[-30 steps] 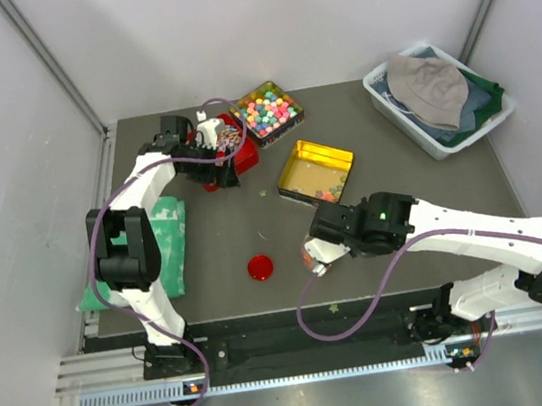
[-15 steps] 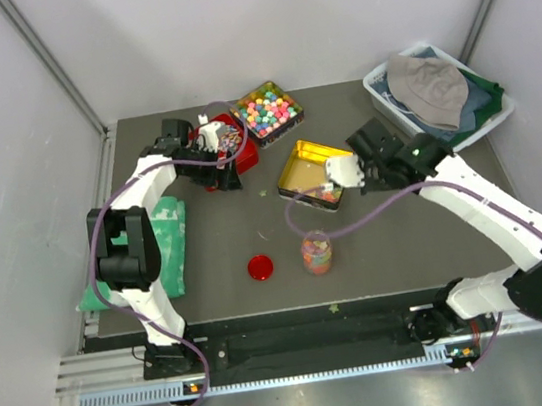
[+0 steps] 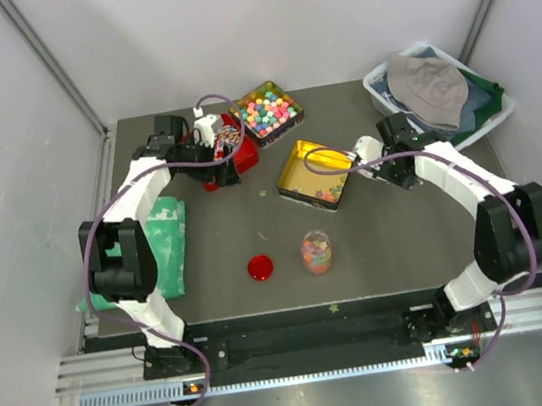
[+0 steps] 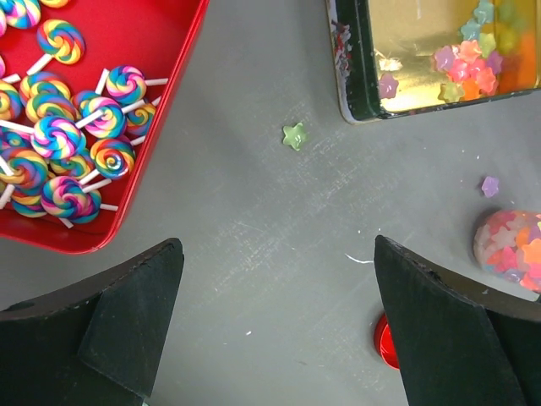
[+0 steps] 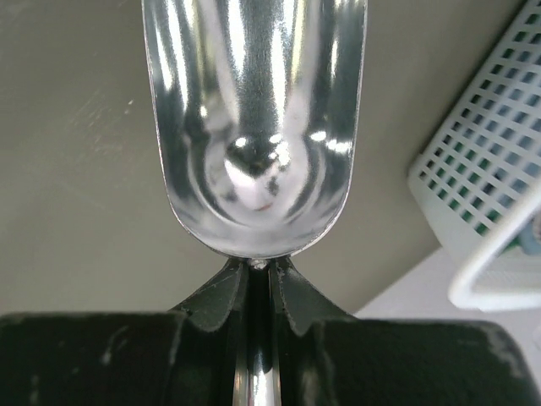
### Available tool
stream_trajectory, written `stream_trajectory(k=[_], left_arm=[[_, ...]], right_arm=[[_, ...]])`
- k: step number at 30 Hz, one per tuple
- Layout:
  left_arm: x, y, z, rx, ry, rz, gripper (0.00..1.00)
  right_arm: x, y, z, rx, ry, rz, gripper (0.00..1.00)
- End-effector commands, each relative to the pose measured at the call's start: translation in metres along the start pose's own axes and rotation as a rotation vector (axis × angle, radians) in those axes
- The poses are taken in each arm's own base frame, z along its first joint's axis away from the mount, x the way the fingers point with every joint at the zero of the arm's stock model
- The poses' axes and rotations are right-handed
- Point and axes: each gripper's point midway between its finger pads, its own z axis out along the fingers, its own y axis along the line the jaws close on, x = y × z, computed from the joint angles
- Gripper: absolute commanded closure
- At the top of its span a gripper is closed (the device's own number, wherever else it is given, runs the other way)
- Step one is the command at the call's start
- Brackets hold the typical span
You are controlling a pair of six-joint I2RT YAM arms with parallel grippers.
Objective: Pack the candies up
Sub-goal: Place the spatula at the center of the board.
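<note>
We have the left arm stretched far up the table, elbow bent, its wrist at the near edge of the red tray of lollipops. The left claw gapes wide, nothing between its fingers, only bare table under it. From its wrist view we spot a green candy loose on the table just ahead of that claw, between the red tray and the gold tin. A purple candy sits off to the right, near the jar.

Over to the right arm: it reaches forward and folds inward, wrist just beside the tin's right edge. The right claw is clenched on the handle of a metal scoop, whose bowl shows shiny and empty.

The candies lie in two lots. One is a small cluster in the near corner of the tin, a little left of the right claw. The other is a heap inside the jar, which stands upright nearer the bases, well apart from both claws. A red lid lies flat just left of the jar.
</note>
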Motion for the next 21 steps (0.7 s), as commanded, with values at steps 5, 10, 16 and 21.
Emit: stream_trajectory(k=[5, 10, 16, 21], left_arm=[[-0.016, -0.011, -0.026, -0.003, -0.073, 0.062, 0.01], [-0.018, -0.014, -0.033, -0.007, -0.087, 0.07, 0.01], [-0.022, -0.018, -0.041, -0.012, -0.097, 0.08, 0.01], [-0.023, -0.019, -0.044, -0.017, -0.101, 0.085, 0.01]], right_arm=[[-0.011, -0.016, 0.046, 0.029, -0.075, 0.114, 1.0], [-0.009, -0.015, 0.067, 0.025, -0.058, 0.127, 1.0], [-0.006, -0.013, 0.08, 0.019, -0.053, 0.149, 1.0], [-0.003, -0.007, 0.085, 0.002, -0.042, 0.155, 0.9]])
